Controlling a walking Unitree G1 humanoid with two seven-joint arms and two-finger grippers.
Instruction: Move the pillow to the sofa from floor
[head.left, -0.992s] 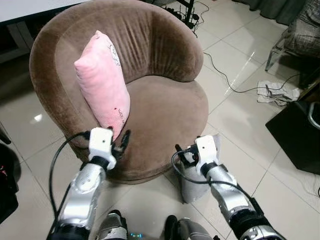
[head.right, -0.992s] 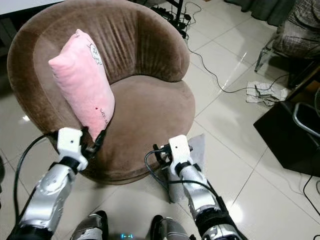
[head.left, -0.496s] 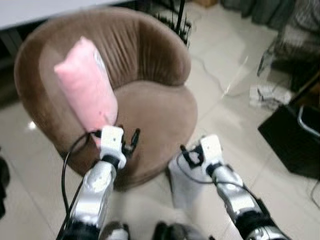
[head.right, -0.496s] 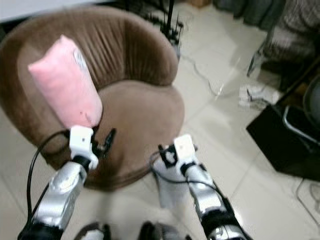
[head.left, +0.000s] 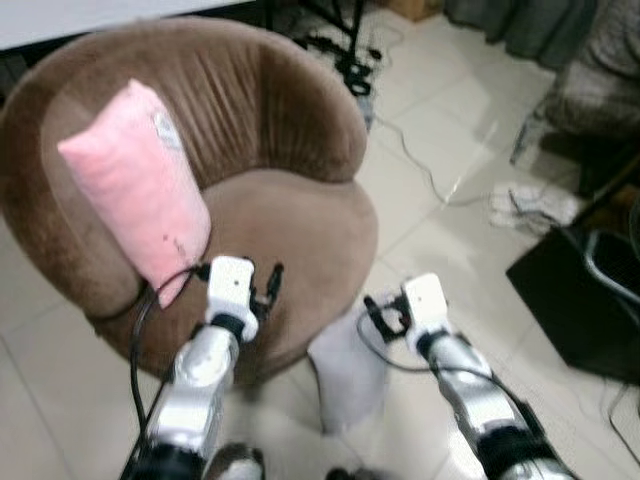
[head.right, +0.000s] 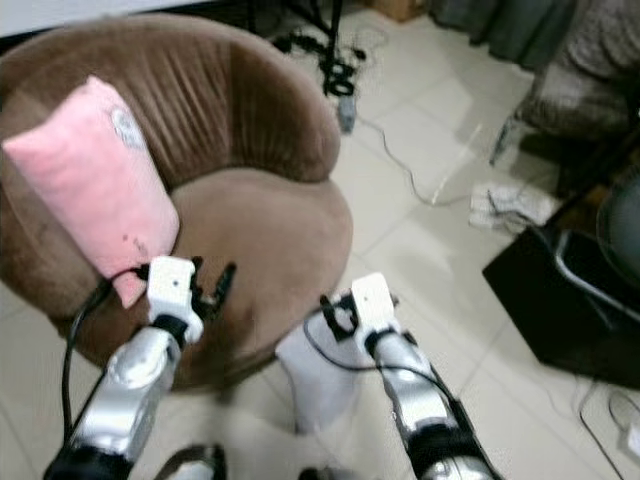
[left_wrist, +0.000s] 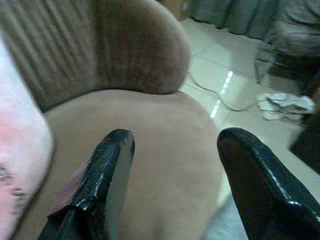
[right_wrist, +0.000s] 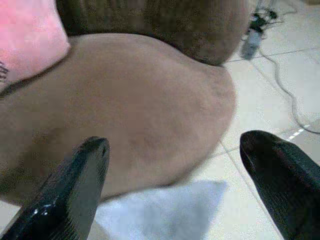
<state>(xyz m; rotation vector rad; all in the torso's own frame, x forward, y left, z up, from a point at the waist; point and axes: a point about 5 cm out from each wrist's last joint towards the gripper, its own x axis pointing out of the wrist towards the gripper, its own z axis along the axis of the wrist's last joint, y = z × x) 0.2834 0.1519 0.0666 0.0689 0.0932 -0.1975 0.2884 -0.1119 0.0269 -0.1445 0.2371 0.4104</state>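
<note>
**Pink pillow on the sofa, both end effectors empty**

The pink pillow (head.left: 135, 190) stands on end against the left inner wall of the round brown sofa (head.left: 300, 110), its lower corner tucked at the seat's front left edge. Its long axis runs from that low corner up and back toward the sofa's rim, tilted to the robot's left. Off the floor and leaning on the upholstery, it is not the pillow the task wants moved, which is still on the floor.

The left end effector (head.left: 262, 290) hovers over the front of the seat, just beside the pillow's lower corner and slightly to its right; its two black fingers (left_wrist: 107, 170) stand well apart with nothing between them. It is the nearer of the two by a clear margin. The right end effector (head.left: 380, 318) hangs in front of the sofa's right front edge, above a pale grey pillow on the tiled floor (head.left: 440, 130), well apart from the pink pillow; its fingers (right_wrist: 75, 185) are likewise spread wide and hold nothing.

Any further nudge to settle the pink pillow would likely fall to the left arm, reaching up and leftward.

A small dark print shows near the pillow's top and tiny marks near its bottom; none can be read.
</note>
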